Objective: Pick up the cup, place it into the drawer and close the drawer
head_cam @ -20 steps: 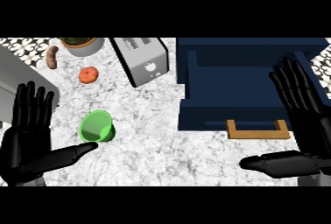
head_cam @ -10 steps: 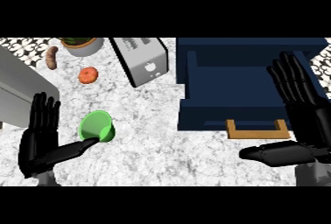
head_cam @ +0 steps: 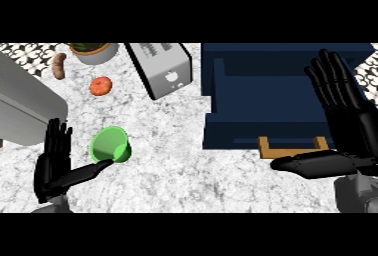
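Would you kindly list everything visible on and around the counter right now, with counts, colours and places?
cup: one, green, standing upright on the counter at lower left, by the left thumb
drawer: one, dark blue, open, at upper right, with a wooden handle at its near edge
toaster: one, silver, top centre
tomato: one, red-orange, upper left
sausage: one, brown, far upper left
plant pot: one, grey, top left
grey appliance: one, at left edge
counter: one, white marble
left hand: one, black, open, beside the cup
right hand: one, black, open, at right edge
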{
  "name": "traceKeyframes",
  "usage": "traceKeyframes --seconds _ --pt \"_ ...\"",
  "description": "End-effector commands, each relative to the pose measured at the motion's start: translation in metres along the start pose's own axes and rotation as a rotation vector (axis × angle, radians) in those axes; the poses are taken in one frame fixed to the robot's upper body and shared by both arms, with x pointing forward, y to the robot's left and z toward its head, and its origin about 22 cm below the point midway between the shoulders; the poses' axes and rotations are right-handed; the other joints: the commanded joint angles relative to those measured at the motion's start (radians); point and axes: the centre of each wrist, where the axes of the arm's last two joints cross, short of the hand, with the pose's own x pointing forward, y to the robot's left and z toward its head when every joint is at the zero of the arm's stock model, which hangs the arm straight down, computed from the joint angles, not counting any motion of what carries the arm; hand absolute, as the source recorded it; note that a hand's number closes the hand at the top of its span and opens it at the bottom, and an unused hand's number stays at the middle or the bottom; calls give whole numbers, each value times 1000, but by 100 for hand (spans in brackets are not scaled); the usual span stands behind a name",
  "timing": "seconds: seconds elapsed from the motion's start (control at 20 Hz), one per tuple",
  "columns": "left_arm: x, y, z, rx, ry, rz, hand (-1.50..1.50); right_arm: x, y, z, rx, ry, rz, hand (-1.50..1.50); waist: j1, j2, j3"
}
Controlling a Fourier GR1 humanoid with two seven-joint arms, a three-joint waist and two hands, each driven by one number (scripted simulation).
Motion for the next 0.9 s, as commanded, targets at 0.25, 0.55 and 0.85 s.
traceKeyframes --seconds 0.25,0.55,0.85 --pt "-68 28 26 25 12 -25 -150 1 -12 9 -4 1 5 -150 -3 0 0" --pt "-97 13 12 22 18 -25 -150 1 -18 6 6 8 -10 -150 -8 1 -1" --pt "-113 8 18 23 -30 -4 -150 13 -18 -7 19 -1 -2 -150 -12 4 -2"
